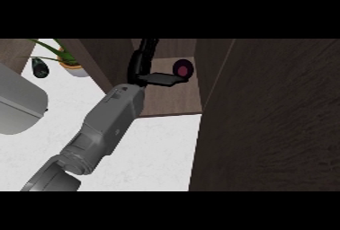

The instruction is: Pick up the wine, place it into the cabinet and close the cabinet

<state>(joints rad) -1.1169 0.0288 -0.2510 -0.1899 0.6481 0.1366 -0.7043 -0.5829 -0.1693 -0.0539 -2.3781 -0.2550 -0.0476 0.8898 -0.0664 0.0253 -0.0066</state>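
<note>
Only one arm is seen: a grey forearm (109, 121) is run up from the lower-L corner across the white counter (153, 152), w/ the left hand (141, 67) put inside the cabinet (174, 101). The hand is seen released, not clenched: its fingers (147, 47) are stretched straight toward the top of the view along the cabinet's back, and the thumb (163, 79) is held out flat to the R. The wine (183, 69) is found inside the cabinet, at the back of the brown shelf, just R of the hand; it is viewed end-on as a dark round w/ a magenta centre. The thumb's tip is met by the wine's lower-L edge, but nothing is curled round the bottle, and the fingers are kept apart from it. The R half of the view is filled by a big dark wood panel (272, 117), beside the shelf opening; whether it is the door can't be told. At upper L, outside the cabinet, a potted plant (66, 56) is stood on the counter, w/ a small dark object (40, 67) just L of it and a rounded grey appliance (16, 105) below that, all well apart from the hand.
</note>
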